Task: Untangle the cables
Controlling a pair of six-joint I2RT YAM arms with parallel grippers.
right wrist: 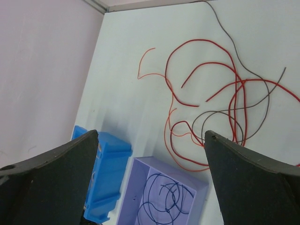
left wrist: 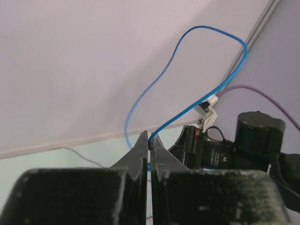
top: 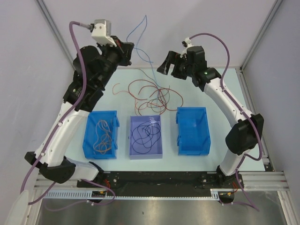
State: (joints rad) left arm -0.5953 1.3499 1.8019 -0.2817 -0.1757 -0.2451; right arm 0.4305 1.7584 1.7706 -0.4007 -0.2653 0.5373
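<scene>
My left gripper (top: 125, 48) is raised at the back left and shut on a thin blue cable (top: 137, 27). The cable loops up in front of the wall and trails down to the table. In the left wrist view the jaws (left wrist: 151, 139) pinch this blue cable (left wrist: 187, 35) at their tips. A loose tangle of red cables (top: 150, 96) with a dark grey cable through it lies on the table behind the bins. My right gripper (top: 168, 64) is open and empty above the tangle's right side. In the right wrist view (right wrist: 151, 136) the red cables (right wrist: 211, 89) and the grey cable (right wrist: 262, 84) lie below it.
Three bins stand in a row near the front. The left blue bin (top: 89, 136) holds orange-tan wires, the lavender bin (top: 132, 140) holds dark navy wires (right wrist: 164, 197), and the right blue bin (top: 192, 133) holds nothing I can see. Walls close the back and both sides.
</scene>
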